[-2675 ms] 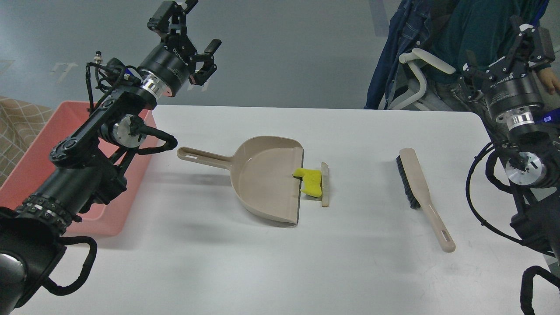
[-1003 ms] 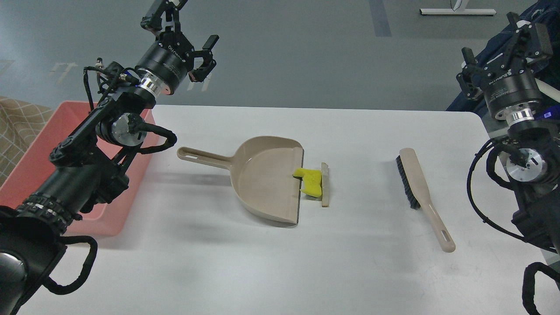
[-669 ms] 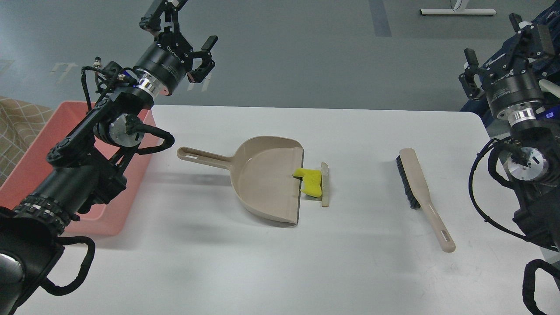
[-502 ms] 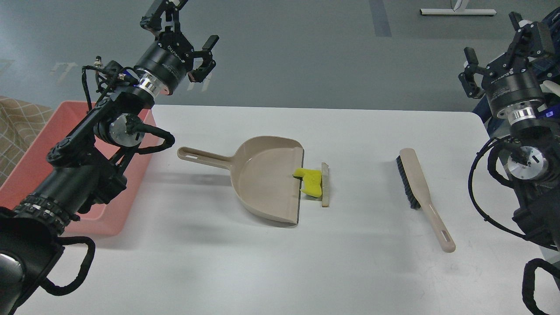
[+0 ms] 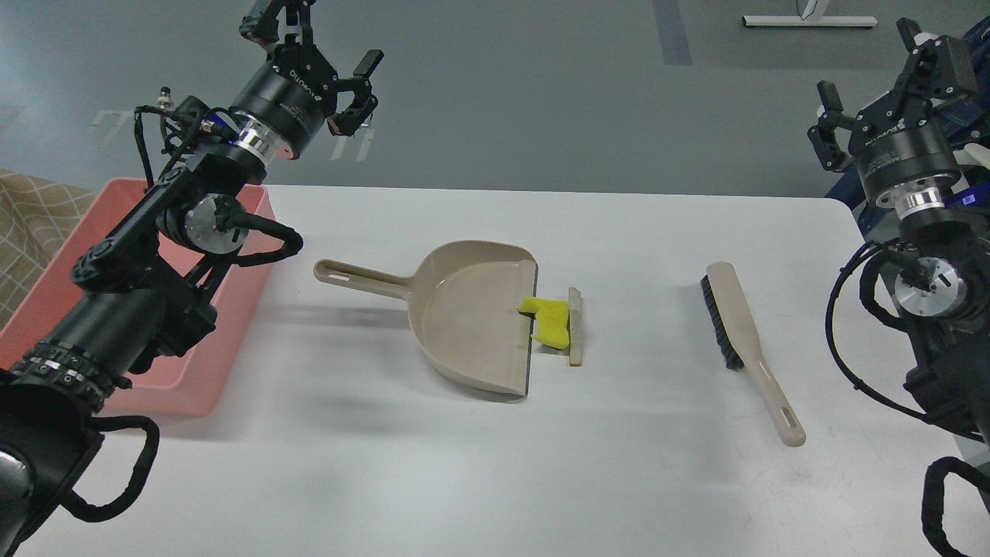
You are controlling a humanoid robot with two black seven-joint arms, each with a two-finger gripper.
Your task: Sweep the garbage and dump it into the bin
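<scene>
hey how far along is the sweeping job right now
Nothing looks done yet. The yellow scrap and pale slice lie at the dustpan lip, not swept in. The brush lies untouched on the table. The left gripper and right gripper are raised, open and empty. Left: grab brush and dustpan, sweep, dump into the pink bin.

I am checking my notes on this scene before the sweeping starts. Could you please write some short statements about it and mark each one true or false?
1. The brush is held by the right gripper. False: it lies on the table, untouched.
2. The yellow chunk lies at the dustpan lip. True.
3. The pale slice is inside the bin. False: it lies on the table, beside the chunk.
4. The left gripper is open and holds nothing. True.
</scene>
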